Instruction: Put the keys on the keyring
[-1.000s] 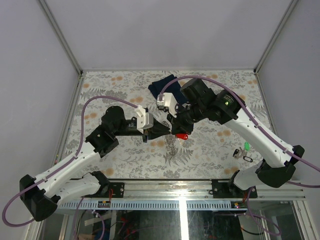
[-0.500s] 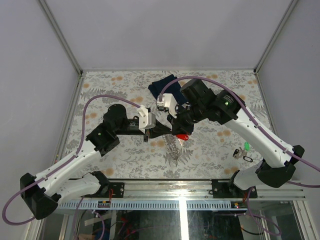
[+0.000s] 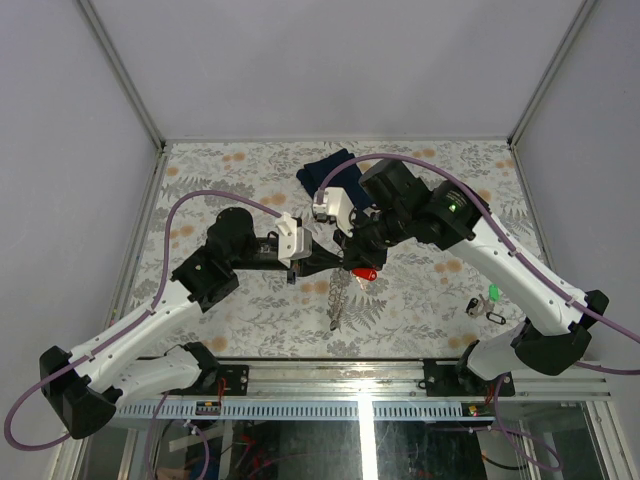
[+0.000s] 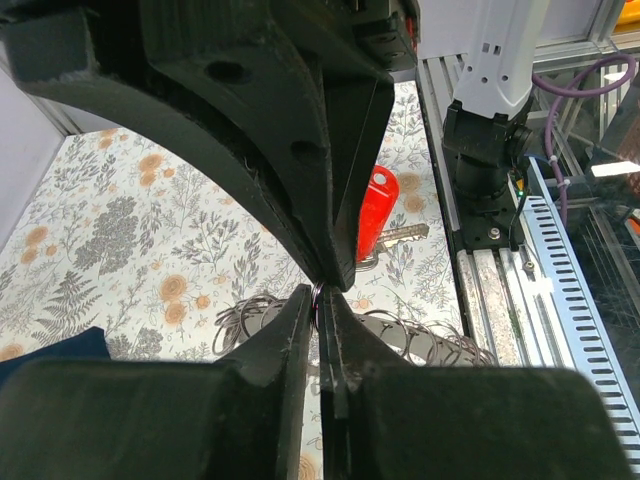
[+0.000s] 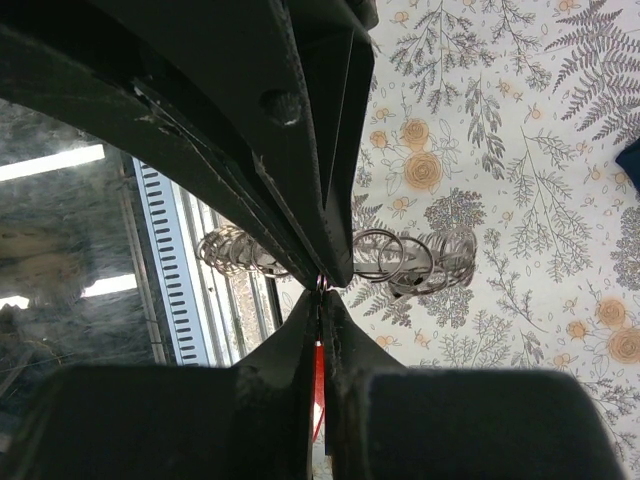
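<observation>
My two grippers meet tip to tip above the table's middle. The left gripper [image 3: 336,263] [image 4: 322,297] is shut on a thin loop of the keyring [image 3: 337,292], whose silvery coils [image 4: 432,340] [image 5: 418,260] trail below the tips. From the right, the right gripper [image 3: 348,261] [image 5: 320,291] is shut, with the red key [image 3: 364,272] [image 4: 377,207] showing as a red sliver [image 5: 319,385] between its fingers. Near the right arm's base, a green key [image 3: 492,292] and a black key [image 3: 472,305] lie on the table.
A dark blue folded cloth [image 3: 325,171] lies at the back behind the right wrist. A small dark ring [image 3: 496,318] rests beside the loose keys. The floral tabletop [image 3: 230,170] ends in a metal rail [image 3: 400,378] at the near edge.
My left gripper stayed at the right gripper's tips and shut on the keyring. The coils now hang lower and straighter. The right arm barely moved.
</observation>
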You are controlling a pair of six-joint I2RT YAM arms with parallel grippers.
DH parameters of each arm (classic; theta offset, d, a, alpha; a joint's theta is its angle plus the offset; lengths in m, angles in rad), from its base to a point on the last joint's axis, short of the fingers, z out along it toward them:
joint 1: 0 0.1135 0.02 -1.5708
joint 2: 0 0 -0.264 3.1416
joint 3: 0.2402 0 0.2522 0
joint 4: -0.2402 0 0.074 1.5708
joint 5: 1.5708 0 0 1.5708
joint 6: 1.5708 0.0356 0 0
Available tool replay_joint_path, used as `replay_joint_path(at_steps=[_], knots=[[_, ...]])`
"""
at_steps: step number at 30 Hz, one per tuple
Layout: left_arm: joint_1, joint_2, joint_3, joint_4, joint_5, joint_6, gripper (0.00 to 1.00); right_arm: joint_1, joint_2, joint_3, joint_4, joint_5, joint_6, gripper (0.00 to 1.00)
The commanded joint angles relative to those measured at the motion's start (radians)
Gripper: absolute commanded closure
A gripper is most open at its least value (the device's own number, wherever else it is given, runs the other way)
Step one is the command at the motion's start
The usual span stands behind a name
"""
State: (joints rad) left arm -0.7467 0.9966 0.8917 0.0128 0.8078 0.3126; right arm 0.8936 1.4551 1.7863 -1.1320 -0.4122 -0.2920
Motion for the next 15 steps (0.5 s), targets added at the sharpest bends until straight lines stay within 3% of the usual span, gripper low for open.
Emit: replay_joint_path(at_steps=[1,9,15], knots=[[-0.014,0.003,0.026,-0.039,0.039,0.017,0.93,0.004,-0.027,0.022,0.069,0.034,0.004,1.0],[-0.014,-0.001,0.024,-0.042,0.042,0.024,0.85,0.003,-0.035,0.015,0.075,0.053,0.01,1.0],[-0.014,0.0,0.02,-0.042,0.045,0.025,0.88,0.003,-0.043,0.013,0.085,0.055,0.012,1.0]])
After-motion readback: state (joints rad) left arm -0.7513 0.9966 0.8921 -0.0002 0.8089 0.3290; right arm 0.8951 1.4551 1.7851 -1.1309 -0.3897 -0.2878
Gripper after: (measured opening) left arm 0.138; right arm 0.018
